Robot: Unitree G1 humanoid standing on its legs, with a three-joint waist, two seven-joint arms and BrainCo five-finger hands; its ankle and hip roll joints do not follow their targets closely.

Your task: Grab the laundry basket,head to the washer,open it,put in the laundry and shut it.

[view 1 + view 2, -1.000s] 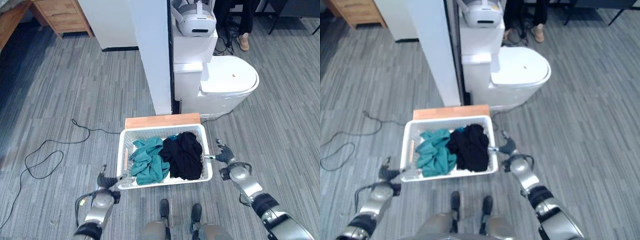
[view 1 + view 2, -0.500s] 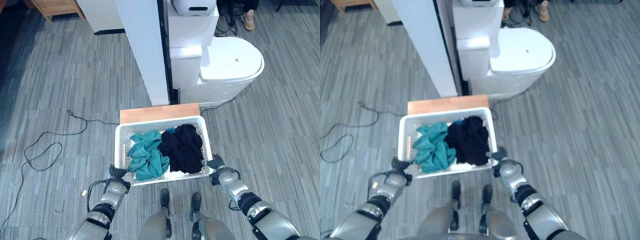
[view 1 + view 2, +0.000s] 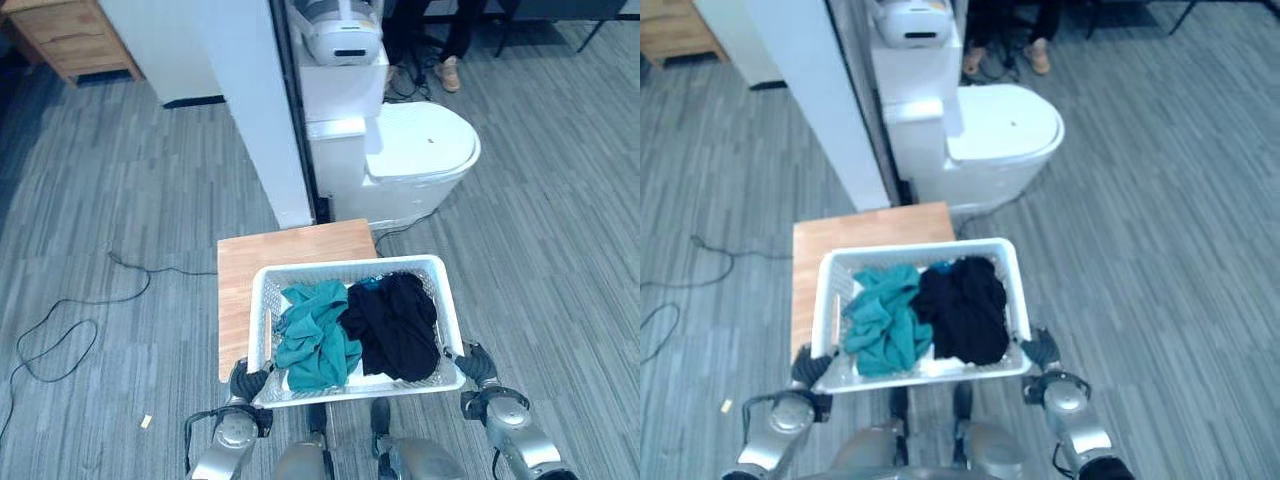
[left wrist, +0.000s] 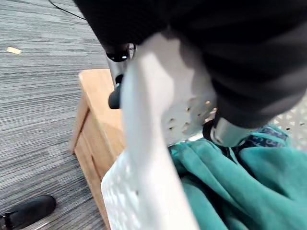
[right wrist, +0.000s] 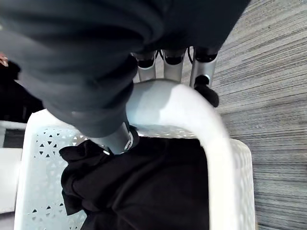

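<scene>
The laundry basket (image 3: 440, 292) sits level between my two hands, its long axis running across from my left side to my right, its open top facing up. It is held above the near part of a low wooden platform (image 3: 240, 290), which shows past the basket's left and far sides. Inside the basket, a teal garment (image 3: 315, 335) lies bunched in the left half and a black garment (image 3: 395, 325) fills the right half, the two touching in the middle. My left hand (image 3: 247, 381) is at the basket's near left corner; in its wrist view the fingers (image 4: 118, 81) go down the outside of the white rim while the thumb (image 4: 225, 133) comes over into the basket beside the teal garment, so I am clamped on the rim. My right hand (image 3: 476, 364) is at the near right corner, and in its wrist view the fingers (image 5: 172, 64) curl over the outside of the rim with the thumb (image 5: 117, 139) pressing inside against the black garment, gripping it the same way. Both forearms come in low from my side of the basket. Beyond the platform stands a white partition (image 3: 250, 100), and just to the right of it a white toilet (image 3: 420, 150) with its lid closed. Past the toilet a person's shoe (image 3: 447, 72) rests on the grey floor (image 3: 560, 220).
</scene>
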